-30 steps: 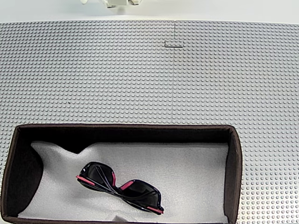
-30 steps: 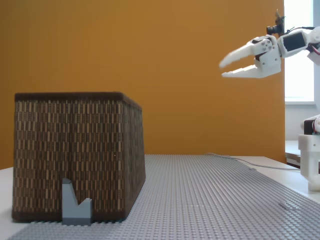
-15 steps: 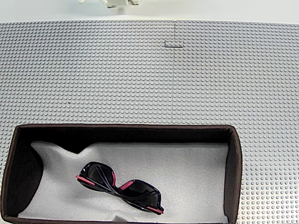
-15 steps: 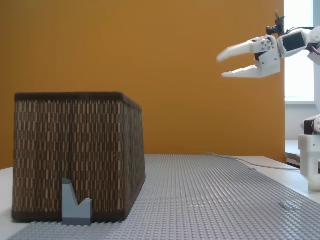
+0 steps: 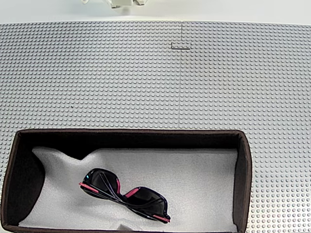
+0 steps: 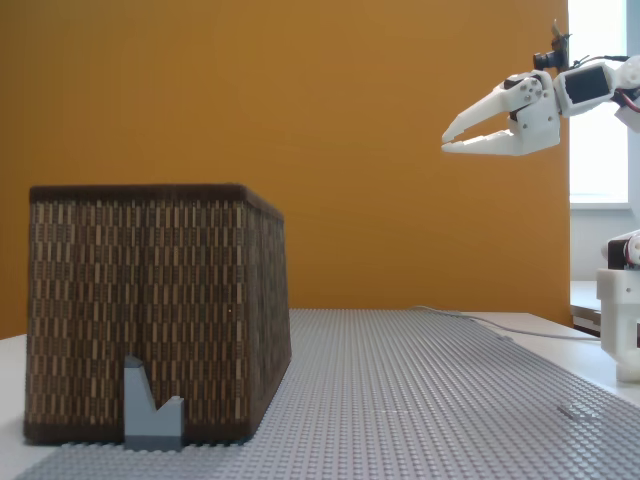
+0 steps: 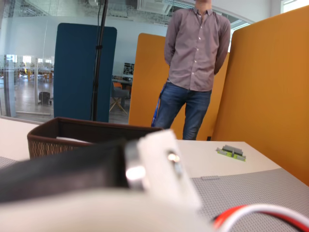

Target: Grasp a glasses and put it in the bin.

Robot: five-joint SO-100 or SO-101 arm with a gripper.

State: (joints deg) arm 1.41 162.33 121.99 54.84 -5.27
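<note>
Fixed view from above first: the glasses [image 5: 124,195] lie inside the bin [image 5: 244,165], folded, resting on the white foam lining [image 5: 194,184] toward the lower left of the middle, with their pink-red accents showing along the arms. They sit apart from every wall, and nothing touches them. Around the bin the grey studded table [image 5: 146,73] carries nothing else, apart from a small bracket-shaped mark [image 5: 181,47] near its far edge. In a fixed view from the side, the bin [image 6: 150,310] stands at the left with a small grey block [image 6: 152,408] against its woven wall, and the gripper [image 6: 447,138] hangs high at the right, well apart from the bin and well above the table [image 6: 430,390]. Its jaws are nearly pressed together, the tips almost meeting with only a thin wedge of gap behind them, and they pinch nothing. The wrist view looks across the table toward the bin [image 7: 87,133], with a person [image 7: 193,63] standing beyond it beside an orange partition [image 7: 265,87]. Judging from this, the task looks done: the glasses are in the bin and the arm is clear of it. What may be left is only for the arm to settle at rest.
</note>
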